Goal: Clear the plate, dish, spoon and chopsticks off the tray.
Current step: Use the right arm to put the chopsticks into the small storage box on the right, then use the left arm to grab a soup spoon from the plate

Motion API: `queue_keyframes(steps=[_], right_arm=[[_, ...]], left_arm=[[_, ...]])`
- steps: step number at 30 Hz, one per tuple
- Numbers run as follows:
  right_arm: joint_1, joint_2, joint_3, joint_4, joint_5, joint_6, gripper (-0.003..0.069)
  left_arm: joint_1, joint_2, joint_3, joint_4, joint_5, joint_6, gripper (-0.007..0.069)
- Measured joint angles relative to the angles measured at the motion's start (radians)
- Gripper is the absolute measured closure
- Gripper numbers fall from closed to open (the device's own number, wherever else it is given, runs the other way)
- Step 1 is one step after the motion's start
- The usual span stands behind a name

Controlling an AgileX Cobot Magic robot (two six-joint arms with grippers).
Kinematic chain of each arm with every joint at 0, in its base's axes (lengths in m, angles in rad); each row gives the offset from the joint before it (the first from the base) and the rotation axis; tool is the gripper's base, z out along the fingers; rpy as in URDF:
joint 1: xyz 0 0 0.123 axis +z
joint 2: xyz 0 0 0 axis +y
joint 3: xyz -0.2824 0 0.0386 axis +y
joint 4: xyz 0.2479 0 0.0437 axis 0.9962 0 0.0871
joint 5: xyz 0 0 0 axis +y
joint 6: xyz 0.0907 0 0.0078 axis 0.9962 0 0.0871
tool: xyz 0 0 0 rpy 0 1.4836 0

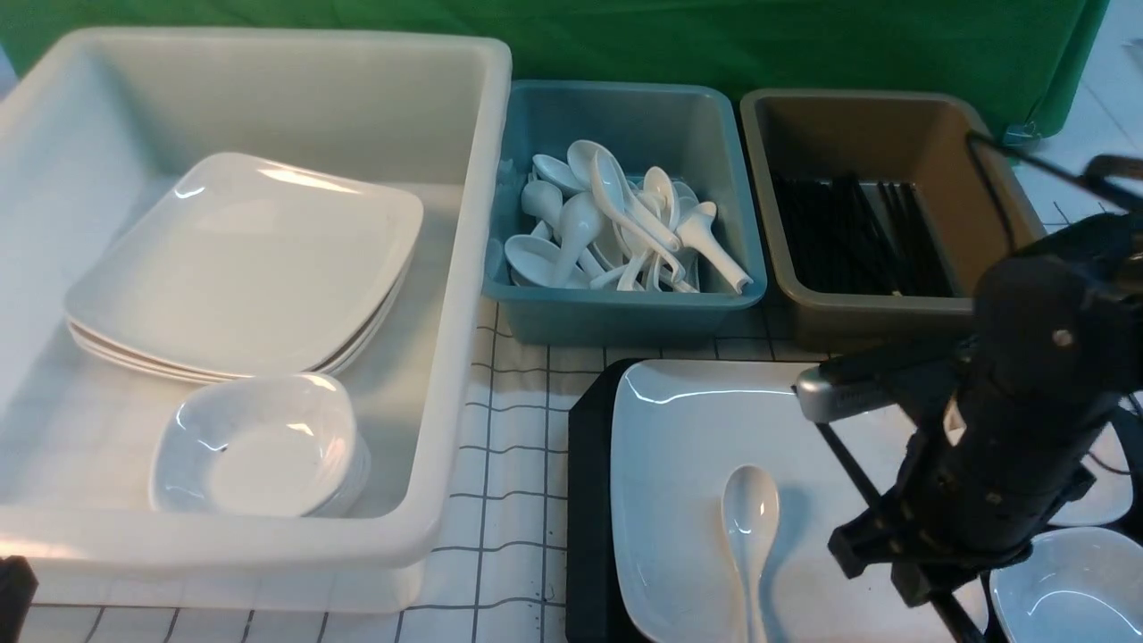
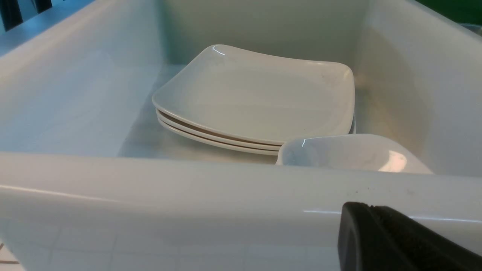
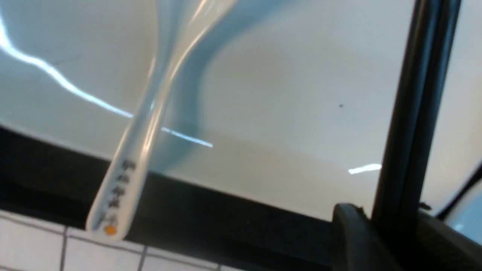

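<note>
Right gripper (image 3: 393, 244) is clenching the chopsticks (image 3: 418, 94), which are running slantwise over the plate (image 1: 679, 446). Spoon (image 1: 750, 513) is lying on the plate, its handle tip overhanging the rim above the tray (image 1: 589, 500). Left gripper (image 2: 380, 237) is sitting beside the white tub (image 2: 188, 195); its jaw state: closed.

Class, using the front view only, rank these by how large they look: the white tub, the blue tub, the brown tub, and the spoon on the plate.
1. White tub, clearly largest.
2. Blue tub and brown tub: too alike to rank; brown partly hidden.
3. Spoon, smallest.
</note>
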Motion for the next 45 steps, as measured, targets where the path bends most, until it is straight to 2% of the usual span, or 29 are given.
queue_keyframes(steps=[4, 9, 10, 14, 15, 17, 18, 21, 26, 29, 32, 37, 41, 44, 45], right_arm=[[-0.035, -0.099, -0.051, 0.002, -0.019, -0.023, 0.0493], [-0.192, -0.084, -0.244, 0.001, -0.173, -0.024, 0.0493], [-0.192, -0.084, -0.251, 0.001, -0.173, -0.024, 0.0493], [-0.278, 0.026, -0.365, -0.001, -0.336, -0.016, 0.0493], [-0.304, 0.092, -0.406, -0.001, -0.434, -0.016, 0.0493], [-0.316, 0.137, -0.425, -0.001, -0.513, -0.016, 0.0493], [-0.328, 0.197, -0.436, -0.001, -0.633, -0.016, 0.0493], [-0.338, 0.307, -0.439, 0.0, -0.837, -0.016, 0.0493], [-0.338, 0.45, -0.439, 0.0, -0.987, -0.018, 0.0476], [-0.338, 0.509, -0.439, 0.0, -0.967, -0.006, 0.0425], [-0.338, 0.525, -0.439, 0.0, -0.864, 0.032, 0.037], [-0.338, 0.483, -0.439, 0.0, -0.697, 0.034, 0.0365], [-0.338, 0.347, -0.439, -0.001, -0.483, -0.012, 0.0484], [-0.338, 0.193, -0.442, 0.0, -0.278, -0.062, 0.0613], [-0.337, 0.142, -0.442, 0.0, -0.204, -0.078, 0.0629]], left_arm=[[0.0, 0.0, 0.0, 0.0, 0.0, 0.0, 0.0603], [0.0, 0.0, 0.0, 0.0, 0.0, 0.0, 0.0603], [0.0, 0.0, 0.0, 0.0, 0.0, 0.0, 0.0603], [0.0, 0.0, 0.0, 0.0, 0.0, 0.0, 0.0603], [0.0, 0.0, 0.0, 0.0, 0.0, 0.0, 0.0603], [0.0, 0.0, 0.0, 0.0, 0.0, 0.0, 0.0603], [0.0, 0.0, 0.0, 0.0, 0.0, 0.0, 0.0603], [0.0, 0.0, 0.0, 0.0, 0.0, 0.0, 0.0603], [0.0, 0.0, 0.0, 0.0, 0.0, 0.0, 0.0603], [0.0, 0.0, 0.0, 0.0, 0.0, 0.0, 0.0603], [0.0, 0.0, 0.0, 0.0, 0.0, 0.0, 0.0603], [0.0, 0.0, 0.0, 0.0, 0.0, 0.0, 0.0603], [0.0, 0.0, 0.0, 0.0, 0.0, 0.0, 0.0603], [0.0, 0.0, 0.0, 0.0, 0.0, 0.0, 0.0603], [0.0, 0.0, 0.0, 0.0, 0.0, 0.0, 0.0603]])
